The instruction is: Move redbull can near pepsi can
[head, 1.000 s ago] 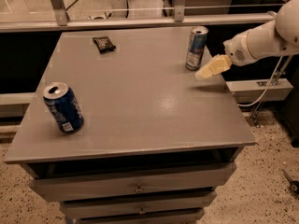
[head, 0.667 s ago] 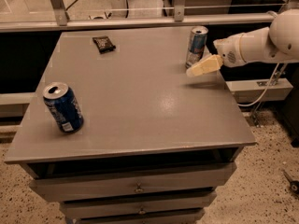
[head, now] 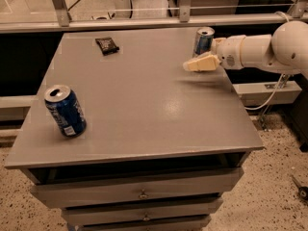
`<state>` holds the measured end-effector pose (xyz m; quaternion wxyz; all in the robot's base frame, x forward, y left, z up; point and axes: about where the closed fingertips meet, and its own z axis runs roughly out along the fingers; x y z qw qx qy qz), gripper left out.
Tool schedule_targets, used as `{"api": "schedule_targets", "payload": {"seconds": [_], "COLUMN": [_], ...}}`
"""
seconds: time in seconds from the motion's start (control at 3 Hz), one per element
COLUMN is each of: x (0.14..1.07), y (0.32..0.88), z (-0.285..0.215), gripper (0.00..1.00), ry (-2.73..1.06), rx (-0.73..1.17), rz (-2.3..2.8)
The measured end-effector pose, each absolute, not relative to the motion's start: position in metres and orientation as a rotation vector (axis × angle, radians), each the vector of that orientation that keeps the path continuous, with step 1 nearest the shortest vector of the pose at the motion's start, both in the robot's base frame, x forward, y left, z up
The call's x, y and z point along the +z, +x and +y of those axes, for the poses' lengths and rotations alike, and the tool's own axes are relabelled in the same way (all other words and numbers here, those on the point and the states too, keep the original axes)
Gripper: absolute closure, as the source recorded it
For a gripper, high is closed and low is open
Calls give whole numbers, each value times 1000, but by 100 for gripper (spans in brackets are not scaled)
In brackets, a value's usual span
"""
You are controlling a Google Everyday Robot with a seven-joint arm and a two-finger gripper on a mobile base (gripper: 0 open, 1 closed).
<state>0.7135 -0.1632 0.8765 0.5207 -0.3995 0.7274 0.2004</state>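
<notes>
**A:** What's where?

**B:** Nearest, on the table's (head: 144, 129) front left, the pepsi can (head: 66, 111) stands upright. Further back on the right, the gripper (head: 190, 65) hangs low, just in front of the redbull can (head: 204, 40). It is still mostly spread. A dark packet (head: 107, 45) lies at the far left.

**A:** How should the grasp go?

**B:** I'd line up on the can's middle, clamp squarely, then lift clear so the slim body doesn't tip.

**A:** And the redbull can itself?

**B:** Upright at the far right edge, slim, blue and silver, with a shiny top. It is well apart from the pepsi can.
</notes>
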Motion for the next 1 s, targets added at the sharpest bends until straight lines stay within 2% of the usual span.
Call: {"api": "schedule_targets", "payload": {"seconds": [1.0], "x": [900], "y": [698], "z": [-150], "gripper": [96], "ry": [-993], "rx": [521], "rz": [1660]}}
